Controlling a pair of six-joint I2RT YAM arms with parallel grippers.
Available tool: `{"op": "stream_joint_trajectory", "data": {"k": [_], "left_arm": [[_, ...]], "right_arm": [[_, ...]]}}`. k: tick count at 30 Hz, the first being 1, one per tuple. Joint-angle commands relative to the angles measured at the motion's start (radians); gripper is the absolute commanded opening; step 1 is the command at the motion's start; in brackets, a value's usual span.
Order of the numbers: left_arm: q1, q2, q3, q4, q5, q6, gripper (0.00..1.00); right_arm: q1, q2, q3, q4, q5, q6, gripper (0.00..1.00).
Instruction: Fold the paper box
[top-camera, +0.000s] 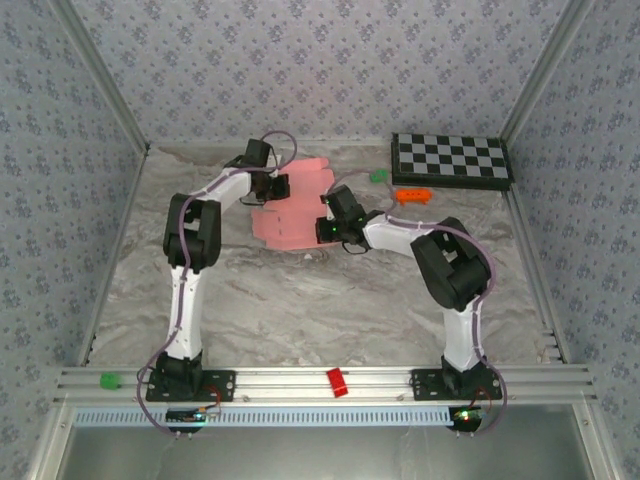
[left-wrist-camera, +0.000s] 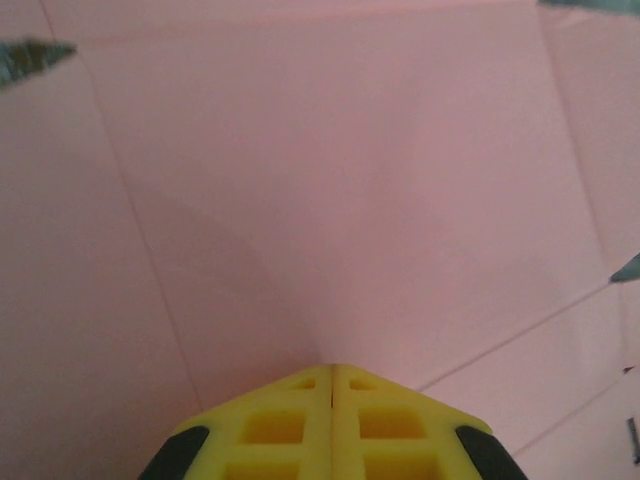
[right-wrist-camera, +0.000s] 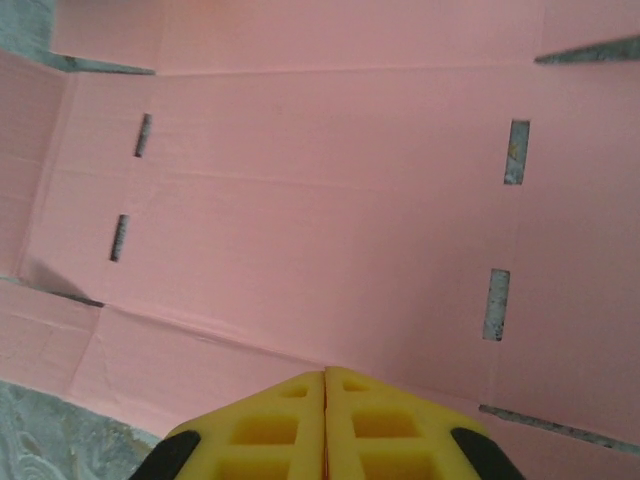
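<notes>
Fingers of the left gripper (left-wrist-camera: 332, 372) and right gripper (right-wrist-camera: 325, 375) are pressed together above the paper box (top-camera: 300, 195), a flat pink die-cut sheet at the table's (top-camera: 300, 300) far middle, its long axis running near-left to far-right.

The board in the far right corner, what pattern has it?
Black and white checks cover the board, best seen in the top external view.

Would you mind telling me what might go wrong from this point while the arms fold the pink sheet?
1. The paper box lies flat, and both the left gripper and the right gripper are shut over it. Pushing may slide it or crease it off the score lines.
2. The orange toy lies close to the right arm and might get knocked.
</notes>
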Motion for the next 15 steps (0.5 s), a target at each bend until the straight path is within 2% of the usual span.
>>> {"op": "stream_joint_trajectory", "data": {"k": [1, 8, 15], "left_arm": [[-0.012, -0.008, -0.033, -0.038, -0.004, 0.026, 0.04], [-0.02, -0.085, -0.189, -0.034, -0.03, 0.024, 0.02], [-0.06, -0.237, -0.414, -0.004, -0.076, -0.002, 0.02]], "right_arm": [[0.001, 0.04, 0.029, -0.047, -0.015, 0.022, 0.08], [-0.009, 0.056, 0.001, -0.082, 0.025, 0.034, 0.07], [-0.024, 0.019, -0.053, -0.139, 0.114, 0.026, 0.07]]}}
